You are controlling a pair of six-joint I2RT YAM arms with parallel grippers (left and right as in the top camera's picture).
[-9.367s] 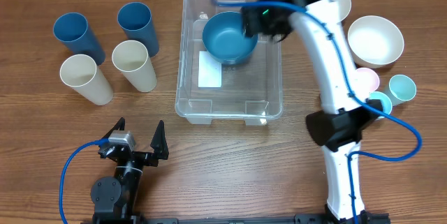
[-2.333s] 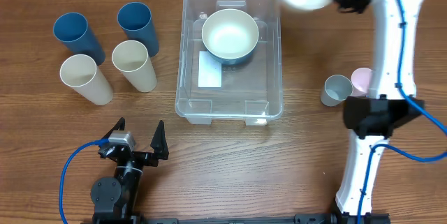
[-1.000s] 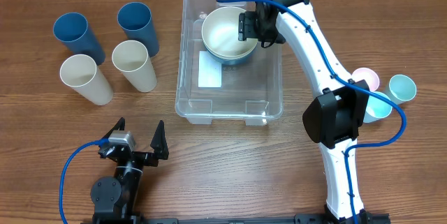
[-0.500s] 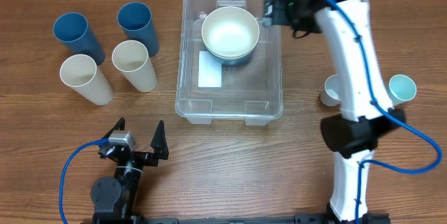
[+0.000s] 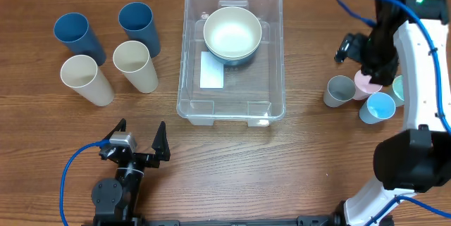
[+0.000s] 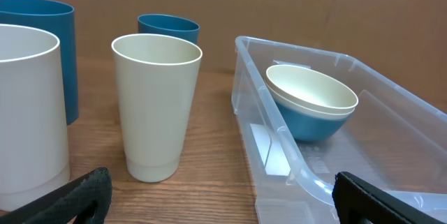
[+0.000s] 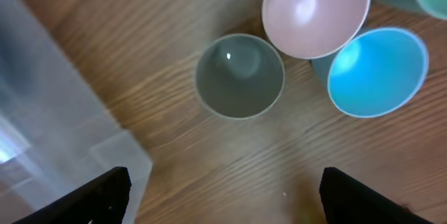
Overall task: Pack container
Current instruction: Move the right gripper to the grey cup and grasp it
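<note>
The large clear rectangular plastic container (image 5: 189, 78) sat mid-table, with a round white bowl (image 5: 232, 31) nested in a round blue bowl (image 6: 307, 123) at its far end. The right gripper (image 7: 225, 197) hung empty, fingers apart, over the small grey plastic cup (image 7: 239, 76) to the container's right. A clean pick would likely need one finger inside that rim, clear of the small pink cup (image 7: 316, 11) just beside it. The left gripper (image 5: 139, 136) lay parted at the near left
</note>
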